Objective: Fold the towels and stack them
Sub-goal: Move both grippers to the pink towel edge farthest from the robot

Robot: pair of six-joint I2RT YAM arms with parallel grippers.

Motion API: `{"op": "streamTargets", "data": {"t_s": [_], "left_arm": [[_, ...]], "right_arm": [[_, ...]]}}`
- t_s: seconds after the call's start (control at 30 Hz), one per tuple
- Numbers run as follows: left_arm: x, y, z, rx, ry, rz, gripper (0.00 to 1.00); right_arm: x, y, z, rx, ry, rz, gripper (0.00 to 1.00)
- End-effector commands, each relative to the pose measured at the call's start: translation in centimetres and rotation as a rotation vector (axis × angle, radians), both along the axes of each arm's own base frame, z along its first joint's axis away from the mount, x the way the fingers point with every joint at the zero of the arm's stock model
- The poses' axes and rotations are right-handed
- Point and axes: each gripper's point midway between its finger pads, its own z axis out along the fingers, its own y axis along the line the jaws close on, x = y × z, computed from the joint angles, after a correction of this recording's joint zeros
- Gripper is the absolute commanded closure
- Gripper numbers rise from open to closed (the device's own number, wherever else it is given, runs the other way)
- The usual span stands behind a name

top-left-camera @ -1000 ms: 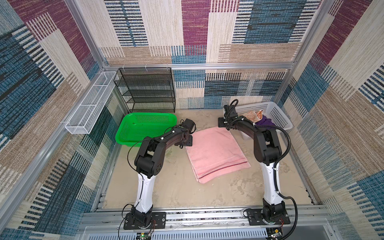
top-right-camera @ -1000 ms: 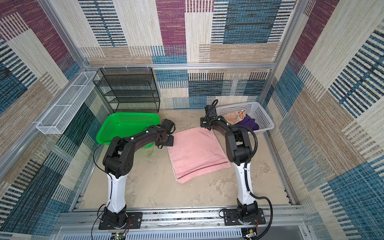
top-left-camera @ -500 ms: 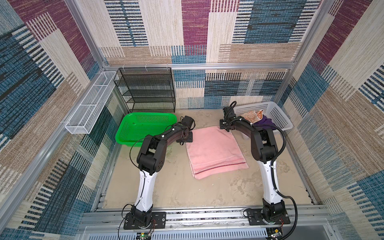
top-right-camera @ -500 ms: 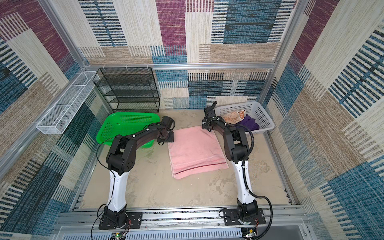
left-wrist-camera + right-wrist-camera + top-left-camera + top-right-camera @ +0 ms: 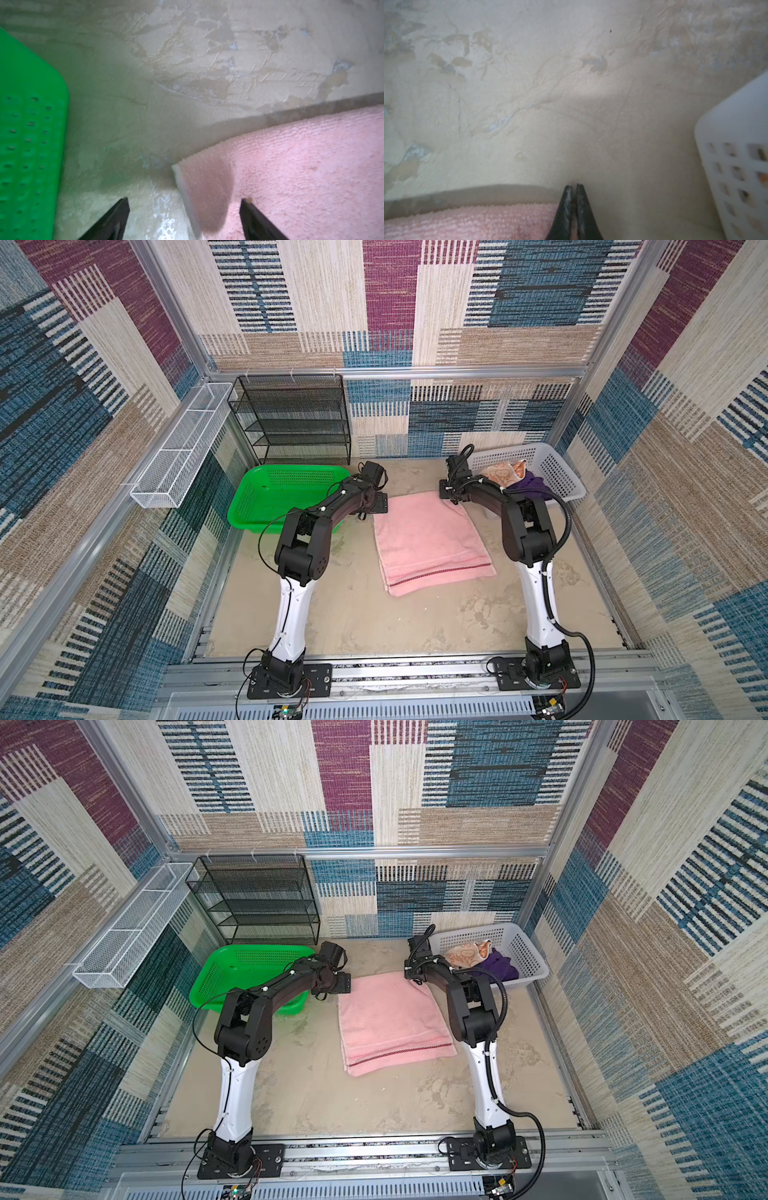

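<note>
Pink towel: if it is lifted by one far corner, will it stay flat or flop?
Probably floppy: the pink towel is soft looped terry lying in folded layers, so the layers would likely sag and open. Likely light: its thin corner seems to fit inside the shut right gripper. Unlikely to slip, since the pile looks rough.

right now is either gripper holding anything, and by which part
The right gripper is shut on the pink towel, pinching its far corner beside the white basket. The left gripper is open over the other far corner, holding nothing.
</note>
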Motion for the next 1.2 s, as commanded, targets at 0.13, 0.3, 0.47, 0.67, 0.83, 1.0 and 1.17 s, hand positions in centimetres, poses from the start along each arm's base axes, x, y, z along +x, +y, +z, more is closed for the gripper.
{"op": "streamTargets", "data": {"t_s": [0.13,0.3,0.47,0.67,0.83,1.0,1.17], "left_arm": [[1.1,-1.0,-1.2,-0.033,0.036,-0.02,0.36],[1.1,-1.1,-2.3,-0.029,0.07,-0.02,0.52],[1.1,-1.1,-2.8,-0.023,0.077,-0.028,0.87],[1.9,-1.5,-0.5,-0.02,0.024,-0.077,1.0],[2.6,-1.5,2.9,0.003,-0.066,-0.136,1.0],[3.4,-0.8,6.0,0.055,-0.14,-0.158,1.0],[3.8,0.5,8.3,0.083,-0.188,-0.152,1.0]], "right_arm": [[-1.4,-0.1,-0.7,0.009,0.05,0.003,1.0],[-1.7,0.3,-0.1,0.029,0.042,0.022,1.0],[-1.9,0.8,0.4,0.058,0.033,0.044,1.0],[-2.5,1.9,2.8,0.114,-0.023,0.105,1.0],[-2.4,2.8,6.6,0.163,-0.116,0.146,1.0],[-1.2,2.3,9.5,0.176,-0.205,0.132,1.0],[0.1,1.9,12.2,0.208,-0.283,0.141,1.0]]}}
